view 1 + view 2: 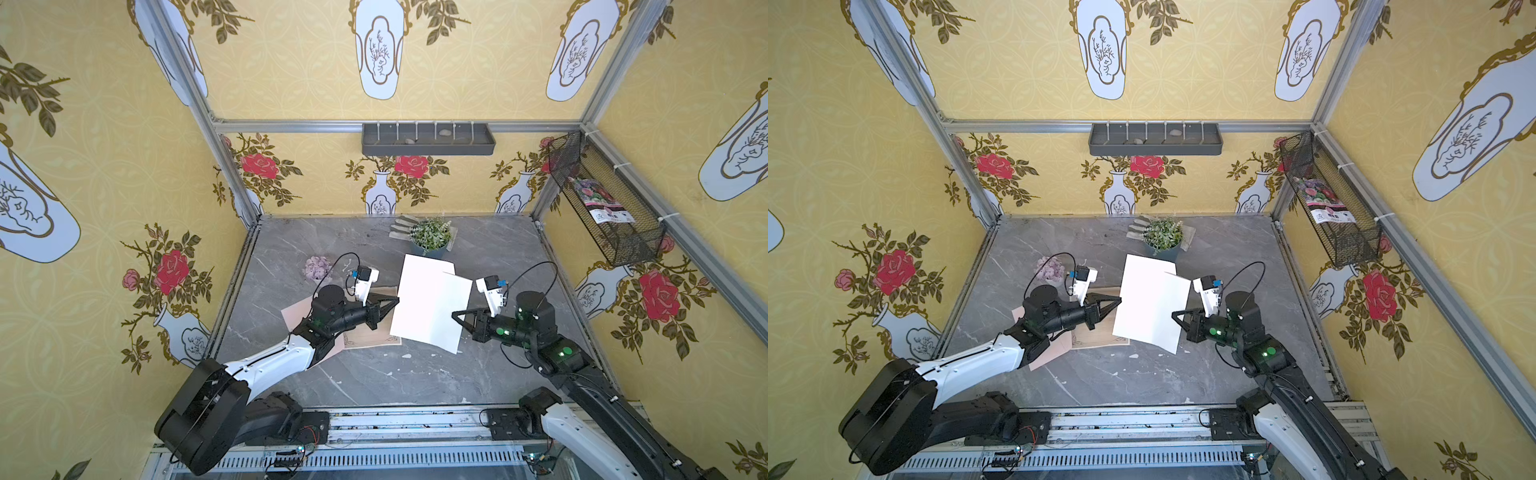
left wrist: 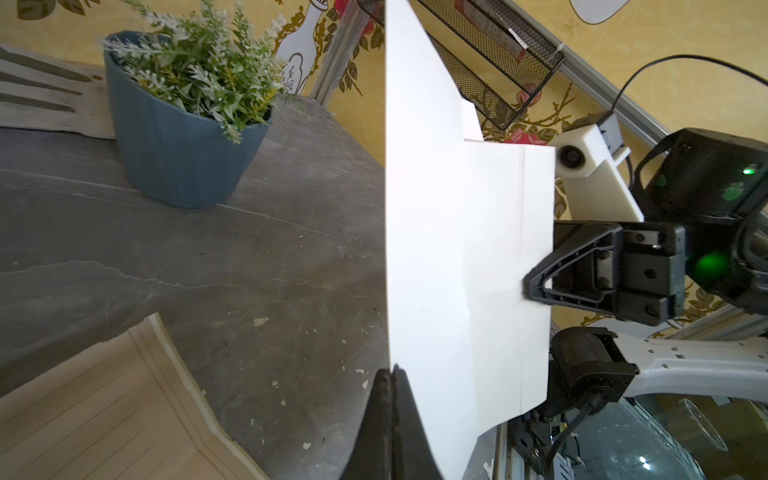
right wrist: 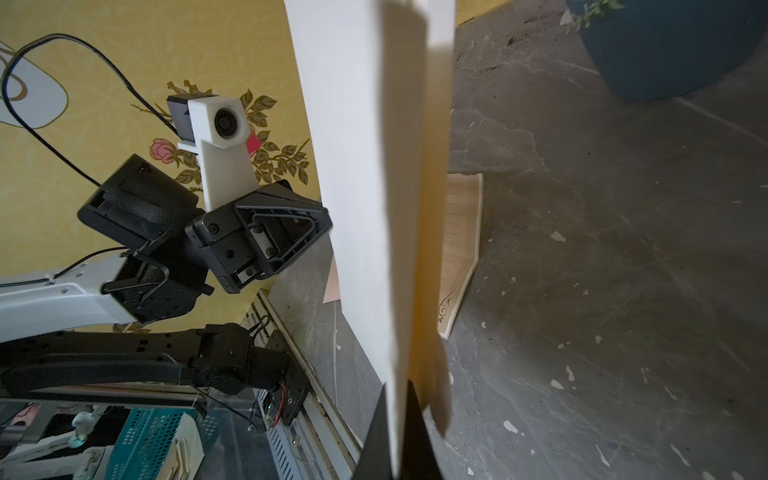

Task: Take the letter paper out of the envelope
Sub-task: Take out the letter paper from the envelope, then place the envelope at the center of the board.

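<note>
A large white envelope (image 1: pixel 428 307) (image 1: pixel 1150 307) hangs above the table, stretched between both arms. My left gripper (image 1: pixel 397 298) (image 2: pixel 392 370) is shut on its left edge, and my right gripper (image 1: pixel 454 313) (image 3: pixel 399 386) is shut on the opposite edge. From the right wrist the envelope (image 3: pixel 365 166) shows two layers parted, with a yellowish inside. A beige lined letter paper (image 1: pixel 370 334) (image 2: pixel 83 407) (image 3: pixel 459 232) with an ornamental border lies flat on the table below the left arm, outside the envelope.
A pinkish sheet (image 1: pixel 297 313) lies partly under the left arm. A blue potted plant (image 1: pixel 430 237) stands just behind the envelope, with grey gloves (image 1: pixel 401 228) beyond it. A purple flower ball (image 1: pixel 318 268) sits back left. A wire basket (image 1: pixel 602 199) hangs on the right wall.
</note>
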Tool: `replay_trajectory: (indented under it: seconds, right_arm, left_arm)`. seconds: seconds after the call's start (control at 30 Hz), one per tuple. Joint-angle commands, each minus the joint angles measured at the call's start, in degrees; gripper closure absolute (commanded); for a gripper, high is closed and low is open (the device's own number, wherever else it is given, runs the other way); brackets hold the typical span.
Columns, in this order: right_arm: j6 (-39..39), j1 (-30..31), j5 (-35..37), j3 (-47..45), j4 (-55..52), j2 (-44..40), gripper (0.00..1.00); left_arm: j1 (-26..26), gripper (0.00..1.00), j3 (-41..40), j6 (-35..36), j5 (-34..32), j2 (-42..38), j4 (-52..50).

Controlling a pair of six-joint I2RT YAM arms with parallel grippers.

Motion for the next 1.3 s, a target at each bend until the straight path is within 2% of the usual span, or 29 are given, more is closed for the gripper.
replay_trajectory:
  seconds: [0.0,0.17,0.47,0.67,0.83,1.0,1.17,1.27]
  right_arm:
    - [-1.3,-0.5,9.0,1.8,-6.6,-3.9,1.0]
    - [-1.6,-0.7,17.6,3.5,-11.5,-10.7,1.0]
    - [-2.4,-0.8,16.4,4.9,-12.0,-10.5,1.0]
    - [-2.8,-0.8,14.2,4.6,-12.0,-11.0,1.0]
    - [-3.4,-0.8,14.5,4.3,-13.7,-12.9,1.0]
    - [-3.3,-0.9,13.5,3.9,-13.4,-13.5,1.0]
    - [-3.2,-0.8,12.2,3.0,-12.4,-12.7,1.0]
    - [-2.6,-0.8,11.6,2.4,-11.8,-12.9,1.0]
  left_arm:
    - [0.3,1.0,0.0,0.5,-3.3,0.1,-2.6]
    - [0.3,1.0,2.5,2.0,-4.4,1.6,-8.3]
    - [-0.5,1.0,9.3,0.9,-2.5,13.0,-7.9]
    - [-4.7,1.0,21.0,-1.9,-2.1,23.9,-8.8]
    - [-7.7,1.0,34.0,-0.9,-4.0,32.5,-17.2]
    - [-7.7,1.0,43.6,-0.9,-6.1,39.6,-24.7]
    - [-7.3,1.0,52.8,2.3,-10.7,45.0,-33.8]
    - [-5.7,1.0,56.6,2.0,-9.8,48.5,-36.7]
